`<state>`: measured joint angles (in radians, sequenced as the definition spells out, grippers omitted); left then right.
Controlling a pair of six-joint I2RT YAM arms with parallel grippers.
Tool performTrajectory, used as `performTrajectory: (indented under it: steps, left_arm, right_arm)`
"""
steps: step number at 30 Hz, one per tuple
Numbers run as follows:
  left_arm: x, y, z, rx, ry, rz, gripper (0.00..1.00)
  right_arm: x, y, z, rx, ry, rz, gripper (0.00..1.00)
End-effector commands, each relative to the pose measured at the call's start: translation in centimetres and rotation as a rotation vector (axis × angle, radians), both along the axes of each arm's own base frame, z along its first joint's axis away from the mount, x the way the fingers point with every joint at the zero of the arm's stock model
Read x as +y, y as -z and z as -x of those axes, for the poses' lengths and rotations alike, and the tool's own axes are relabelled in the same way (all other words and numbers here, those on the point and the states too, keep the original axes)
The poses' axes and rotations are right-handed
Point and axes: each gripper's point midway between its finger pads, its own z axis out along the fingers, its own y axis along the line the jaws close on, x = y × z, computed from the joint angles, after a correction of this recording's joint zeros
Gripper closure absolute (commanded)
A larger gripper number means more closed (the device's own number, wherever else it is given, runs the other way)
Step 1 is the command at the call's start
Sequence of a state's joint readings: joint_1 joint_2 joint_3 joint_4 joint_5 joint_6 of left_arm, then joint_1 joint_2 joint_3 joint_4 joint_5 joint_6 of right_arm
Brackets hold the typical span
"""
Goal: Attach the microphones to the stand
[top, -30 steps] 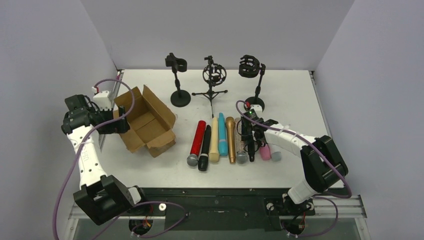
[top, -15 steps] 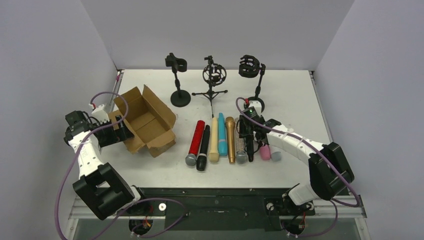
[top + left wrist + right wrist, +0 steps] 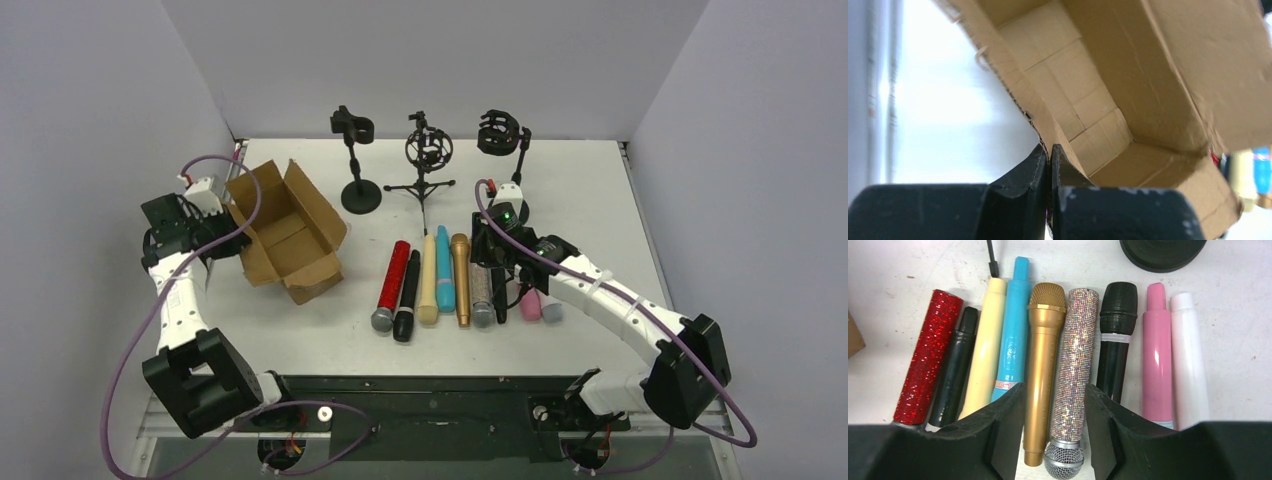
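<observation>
Several microphones lie side by side in the right wrist view: red (image 3: pixel 928 357), black (image 3: pixel 954 365), cream (image 3: pixel 984 347), teal (image 3: pixel 1013 325), gold (image 3: pixel 1042 355), glittery silver (image 3: pixel 1075 355), black (image 3: pixel 1115 335), pink (image 3: pixel 1155 355) and white (image 3: pixel 1188 355). My right gripper (image 3: pixel 1054 386) hangs open just above them, its fingers straddling the gold and silver ones. Three black stands (image 3: pixel 352 150) (image 3: pixel 428 160) (image 3: pixel 505 140) rise behind the row, all without a microphone. At the far left, my left gripper (image 3: pixel 1050 148) is shut on the wall edge of a cardboard box (image 3: pixel 1128 75).
The open cardboard box (image 3: pixel 290 240) sits left of the microphones, near the left wall. A round stand base (image 3: pixel 1163 250) lies just beyond the black and pink microphones. The tripod stand's leg (image 3: pixel 992 257) reaches the cream microphone's tip.
My left gripper has closed on the box wall and pulled the box slightly left. The right arm has shifted a little further back and left over the microphone row.
</observation>
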<state>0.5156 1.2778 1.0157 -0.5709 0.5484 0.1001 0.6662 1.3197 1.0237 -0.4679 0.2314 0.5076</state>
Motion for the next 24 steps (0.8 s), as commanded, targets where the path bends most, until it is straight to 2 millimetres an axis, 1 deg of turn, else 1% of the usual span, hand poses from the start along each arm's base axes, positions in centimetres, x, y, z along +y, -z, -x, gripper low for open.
performTrajectory:
  steps: [1,2,3,4,7,8,9,10,11,12,13,14,15,16,17,18,19,20,21,23,24]
  left_arm:
    - [4.5,-5.2,-5.0,-0.132,-0.071,-0.28,1.0]
    - [5.1,-4.7,-5.6,-0.106,-0.07,-0.309,1.0]
    - [5.2,-6.0,-6.6,-0.129,-0.063,-0.334,1.0]
    - [6.0,-6.2,-7.7,-0.118,-0.064,-0.363,1.0]
    - [6.3,-6.4,-10.2,-0.101,-0.031,-0.392,1.0]
    - [6.9,-6.5,-11.3,-0.097,-0.032,-0.416,1.0]
    - [6.8,-6.5,-12.0,-0.097,-0.023,-0.428,1.0]
    - [7.4,-6.6,-13.2,-0.09,-0.024,-0.454,1.0]
    - [7.3,-6.6,-13.8,-0.085,-0.017,-0.463,1.0]
    - [7.8,-6.5,-15.0,-0.074,-0.019,-0.474,1.0]
    - [7.8,-6.3,-15.6,-0.066,-0.016,-0.476,1.0]
    - [7.9,-6.0,-16.7,-0.056,-0.01,-0.471,1.0]
    - [8.0,-5.7,-17.2,-0.042,-0.011,-0.468,1.0]
    - [8.1,-5.6,-18.5,-0.045,-0.007,-0.468,1.0]
    - [8.1,-5.2,-18.9,-0.033,-0.004,-0.465,1.0]
    - [8.2,-4.9,-20.2,-0.034,0.002,-0.465,1.0]
    - [8.0,-4.6,-20.5,-0.022,0.016,-0.465,1.0]
    - [8.2,-4.3,-21.7,-0.025,0.022,-0.471,1.0]
    - [8.5,-4.1,-22.1,-0.015,0.019,-0.486,1.0]
    - [9.3,-4.1,-23.8,-0.016,0.008,-0.516,1.0]
    - [9.4,-4.2,-24.0,-0.014,0.005,-0.521,1.0]
  right_arm:
    - [0.3,-3.6,-0.2,-0.083,0.008,-0.033,0.58]
    - [0.3,-3.8,-0.1,-0.09,0.005,-0.037,0.58]
    - [0.5,-4.0,-0.1,-0.095,0.001,-0.042,0.58]
    - [0.5,-4.2,0.0,-0.099,-0.004,-0.046,0.58]
    - [0.8,-4.5,0.1,-0.109,-0.013,-0.051,0.58]
    - [0.9,-4.8,0.2,-0.115,-0.02,-0.055,0.59]
    - [1.0,-4.9,0.3,-0.119,-0.024,-0.058,0.59]
    - [1.2,-5.0,0.4,-0.123,-0.032,-0.063,0.59]
    - [1.3,-5.2,0.4,-0.127,-0.037,-0.067,0.59]
    - [1.5,-5.3,0.6,-0.13,-0.044,-0.072,0.6]
    - [1.6,-5.5,0.6,-0.134,-0.049,-0.077,0.6]
    - [1.8,-5.6,0.8,-0.138,-0.058,-0.083,0.6]
    - [1.9,-5.9,0.8,-0.144,-0.062,-0.088,0.6]
    - [2.1,-6.0,0.9,-0.147,-0.067,-0.091,0.6]
    - [2.2,-6.1,1.0,-0.151,-0.071,-0.095,0.6]
    - [2.4,-6.2,1.1,-0.152,-0.079,-0.097,0.6]
    - [2.5,-6.5,1.1,-0.157,-0.079,-0.101,0.6]
    - [2.7,-6.8,1.3,-0.162,-0.086,-0.107,0.6]
    - [2.8,-7.0,1.4,-0.167,-0.089,-0.111,0.6]
    - [3.1,-7.5,1.6,-0.175,-0.101,-0.121,0.6]
    - [3.4,-7.9,1.8,-0.18,-0.109,-0.125,0.6]
